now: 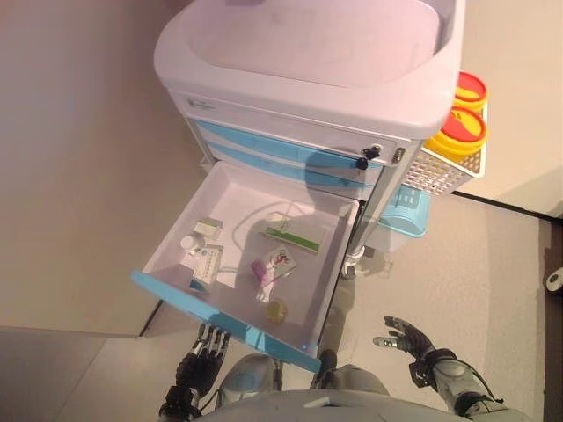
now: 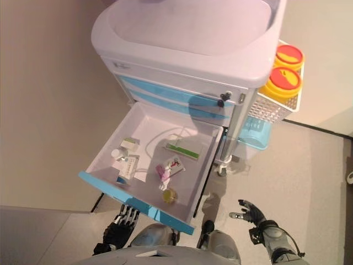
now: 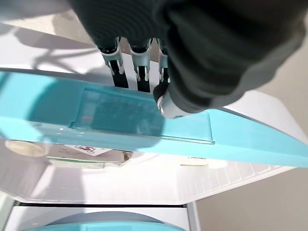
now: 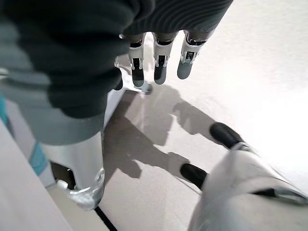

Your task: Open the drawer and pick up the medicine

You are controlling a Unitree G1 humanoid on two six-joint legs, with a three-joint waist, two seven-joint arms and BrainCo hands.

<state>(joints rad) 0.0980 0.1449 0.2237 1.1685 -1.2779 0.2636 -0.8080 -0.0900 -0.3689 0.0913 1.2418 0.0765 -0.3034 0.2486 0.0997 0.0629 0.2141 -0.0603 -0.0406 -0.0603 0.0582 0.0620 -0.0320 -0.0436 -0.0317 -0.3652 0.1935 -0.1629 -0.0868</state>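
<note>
Drawer (image 1: pixel 339 255) of the medical cart (image 1: pixel 308 61) stood pulled well out, its blue front (image 1: pixel 224 325) hanging over the robot's left hand (image 1: pixel 204 352), whose fingers reached up beneath that panel; whether they hooked its underside could not be told. Medicine lay inside, untouched: a green-striped box (image 1: pixel 293 236) towards the back, a pink-printed packet (image 1: pixel 274 266) mid-tray, a small white bottle (image 1: pixel 190 243) and a blue-printed carton (image 1: pixel 207 265) near the left wall. The right hand (image 1: pixel 406 338) hung over the floor beside the cart, fingers loosely spread and empty. With opening apparently finished, the pick looked best made by lifting a hand clear over the front edge, then descending straight onto one box.
</note>
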